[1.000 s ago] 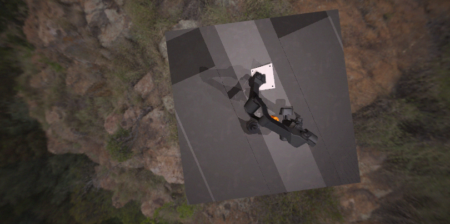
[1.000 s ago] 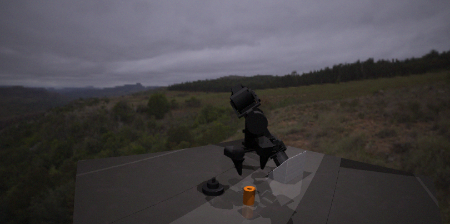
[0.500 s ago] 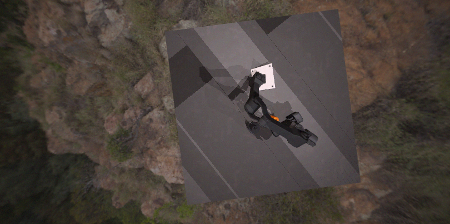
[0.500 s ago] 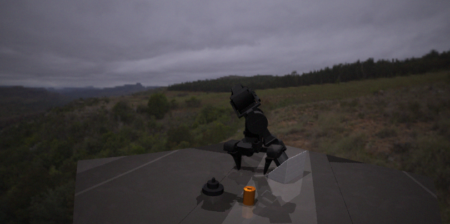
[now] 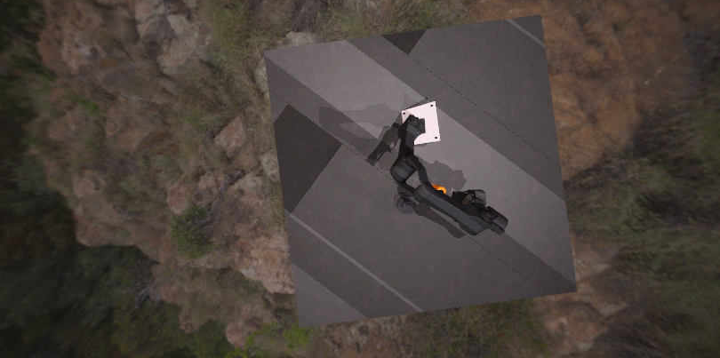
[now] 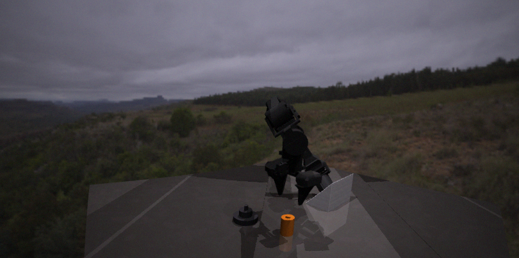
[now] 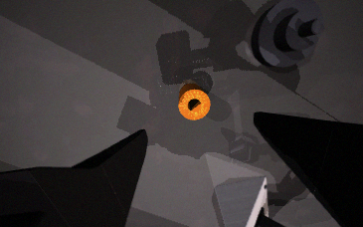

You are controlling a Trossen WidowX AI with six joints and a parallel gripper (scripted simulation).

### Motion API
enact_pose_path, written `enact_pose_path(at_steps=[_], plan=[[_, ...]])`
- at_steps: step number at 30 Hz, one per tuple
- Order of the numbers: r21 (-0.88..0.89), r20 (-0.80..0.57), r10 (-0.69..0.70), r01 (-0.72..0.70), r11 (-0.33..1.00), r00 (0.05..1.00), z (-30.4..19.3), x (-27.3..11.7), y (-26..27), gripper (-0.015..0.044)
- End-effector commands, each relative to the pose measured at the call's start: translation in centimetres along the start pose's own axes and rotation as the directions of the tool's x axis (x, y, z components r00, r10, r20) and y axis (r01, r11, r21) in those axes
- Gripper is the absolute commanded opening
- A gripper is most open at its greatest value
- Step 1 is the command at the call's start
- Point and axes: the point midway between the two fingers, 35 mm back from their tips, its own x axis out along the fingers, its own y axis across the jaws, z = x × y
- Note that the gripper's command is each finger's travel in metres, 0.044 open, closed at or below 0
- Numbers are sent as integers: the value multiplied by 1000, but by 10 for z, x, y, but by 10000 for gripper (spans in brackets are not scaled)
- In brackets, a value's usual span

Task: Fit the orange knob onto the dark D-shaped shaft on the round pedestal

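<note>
Beyond the open hand (image 6: 290,200) (image 7: 199,125), orange knob (image 5: 439,188) (image 6: 287,225) (image 7: 184,105), upright

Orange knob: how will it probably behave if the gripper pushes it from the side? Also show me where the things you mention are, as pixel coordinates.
The orange knob (image 5: 441,188) (image 6: 287,226) (image 7: 202,113) stands upright and looks taller than wide, so a high push may tip it. Its side looks round, so it could roll once fallen. It seems stiff, judging by its crisp rim.

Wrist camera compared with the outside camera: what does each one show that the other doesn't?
Only the wrist view shows straight down into the hole of the orange knob, its flat side included.

Only the exterior view shows the cloudy sky and the dark treeline.

Both show the knob upright, apart from the round pedestal, and the end effector's open fingers.
</note>
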Motion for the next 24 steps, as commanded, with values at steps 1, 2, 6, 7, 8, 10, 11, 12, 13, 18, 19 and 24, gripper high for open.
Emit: enact_pose_path(at_steps=[1,2,6,7,8,10,11,12,13,18,19,24], plan=[[3,-3,-10,10,1000,1000,0,22,-2,440],[3,-3,-10,10,1000,1000,-1,28,-3,440],[3,-3,-10,10,1000,1000,-1,35,-3,440],[3,-2,-10,10,1000,1000,-1,40,-3,440],[3,-2,-11,11,1000,1000,-1,44,-3,440],[3,-2,-11,11,1000,1000,-1,45,-3,440],[3,-2,-11,11,1000,1000,-1,46,-3,440],[3,-2,-11,11,1000,1000,0,47,-3,440],[3,-2,-10,10,1000,1000,0,49,-3,440],[3,-2,-10,10,1000,1000,0,57,-2,440],[3,-2,-10,10,1000,1000,1,59,-2,440],[3,-2,-10,10,1000,1000,1,67,-2,440]])
